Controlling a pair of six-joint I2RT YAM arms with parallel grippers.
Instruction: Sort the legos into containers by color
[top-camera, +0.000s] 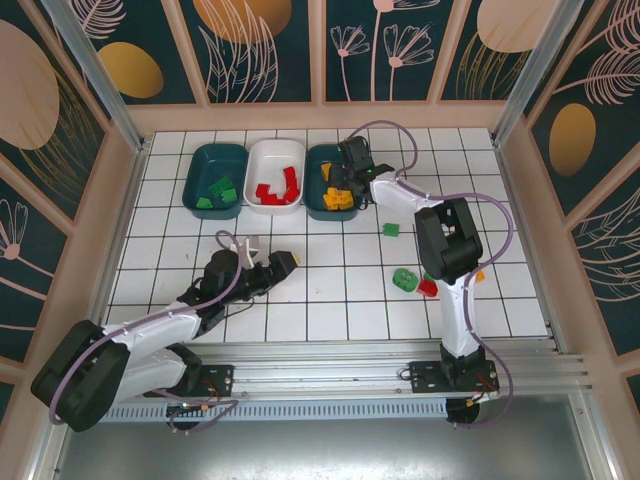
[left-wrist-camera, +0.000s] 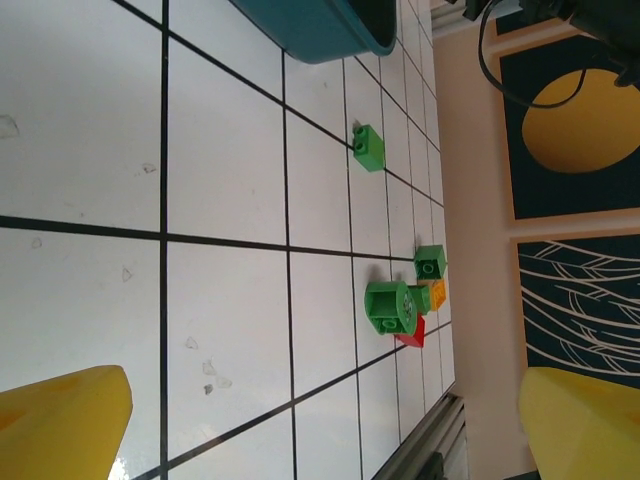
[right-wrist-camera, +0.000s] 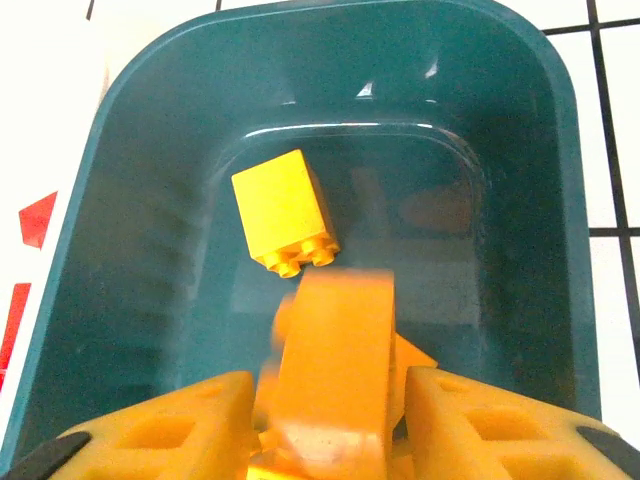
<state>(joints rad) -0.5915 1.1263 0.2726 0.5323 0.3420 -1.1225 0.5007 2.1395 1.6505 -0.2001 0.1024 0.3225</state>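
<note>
Three containers stand side by side at the far end of the white tiled surface: a left teal tub, a white tub and a right teal tub. Green legos lie in the left teal tub, red legos in the white tub, and yellow and orange legos in the right teal tub.

The right pincer hangs over the right teal tub. In its wrist view the jaws stand partly open with a blurred orange brick between them. A slim gap shows on either side of that brick, and below it a yellow brick rests on the tub floor.

The left pincer hovers low over the tiles, jaws spread wide and holding nothing.

Loose on the surface near the right arm lie a green brick, a green ring piece, a red brick and an orange piece.
</note>
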